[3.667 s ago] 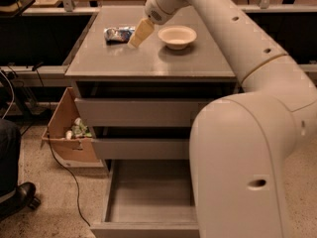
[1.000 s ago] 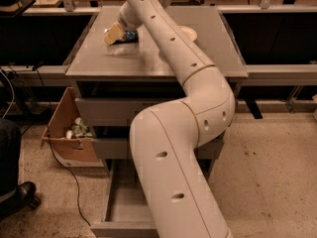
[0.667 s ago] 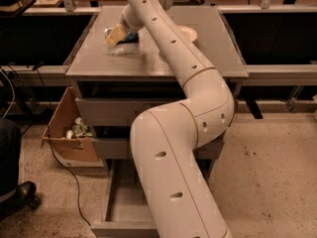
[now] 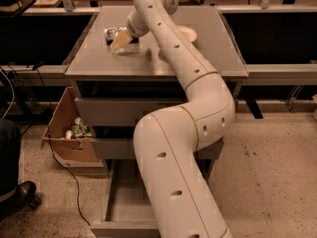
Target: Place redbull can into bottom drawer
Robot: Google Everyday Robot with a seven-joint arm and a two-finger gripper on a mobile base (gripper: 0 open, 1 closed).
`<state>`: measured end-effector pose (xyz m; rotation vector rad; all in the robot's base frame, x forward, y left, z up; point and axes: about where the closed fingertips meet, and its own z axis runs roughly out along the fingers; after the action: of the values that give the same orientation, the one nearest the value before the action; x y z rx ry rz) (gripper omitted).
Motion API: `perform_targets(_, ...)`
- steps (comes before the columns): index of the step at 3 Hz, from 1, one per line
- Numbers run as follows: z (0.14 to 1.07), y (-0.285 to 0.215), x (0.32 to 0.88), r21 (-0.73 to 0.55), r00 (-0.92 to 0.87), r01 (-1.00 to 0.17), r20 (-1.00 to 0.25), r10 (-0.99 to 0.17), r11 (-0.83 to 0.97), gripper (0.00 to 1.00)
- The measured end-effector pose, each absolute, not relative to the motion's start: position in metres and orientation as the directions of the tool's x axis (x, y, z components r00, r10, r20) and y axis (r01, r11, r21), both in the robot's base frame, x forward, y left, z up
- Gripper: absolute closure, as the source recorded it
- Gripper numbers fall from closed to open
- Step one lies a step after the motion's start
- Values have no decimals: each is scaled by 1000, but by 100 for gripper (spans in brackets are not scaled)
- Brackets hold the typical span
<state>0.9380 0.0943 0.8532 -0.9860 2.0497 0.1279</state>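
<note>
A grey metal cabinet (image 4: 148,66) stands on a speckled floor, seen from above and in front; on its flat top, towards the back right, a white bowl (image 4: 191,33) sits partly hidden behind the arm; an open cardboard box (image 4: 67,133) with small items inside leans against the cabinet's left side, and a dark cable (image 4: 67,170) trails across the floor below it; the two upper drawers (image 4: 106,112) are pushed in, while the bottom drawer (image 4: 121,207) is pulled out, its grey interior showing.

The thick white arm (image 4: 190,128) rises from the lower foreground, covering much of the cabinet's front and the right part of the open drawer; it bends at the cabinet's edge and stretches over the top to the back left; the gripper (image 4: 119,40) points down and left there, right beside the redbull can (image 4: 111,32), which lies on the cabinet top at the back left corner; the gripper is open and not holding the can.
</note>
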Motion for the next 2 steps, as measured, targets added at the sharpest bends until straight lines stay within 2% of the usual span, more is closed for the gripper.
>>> perform_targets(1, 845, 90, 940, -231, -354, -683, -725, -591, 692, 18)
perform_targets(2, 844, 84, 940, -231, -356, -682, -724, -591, 694, 50)
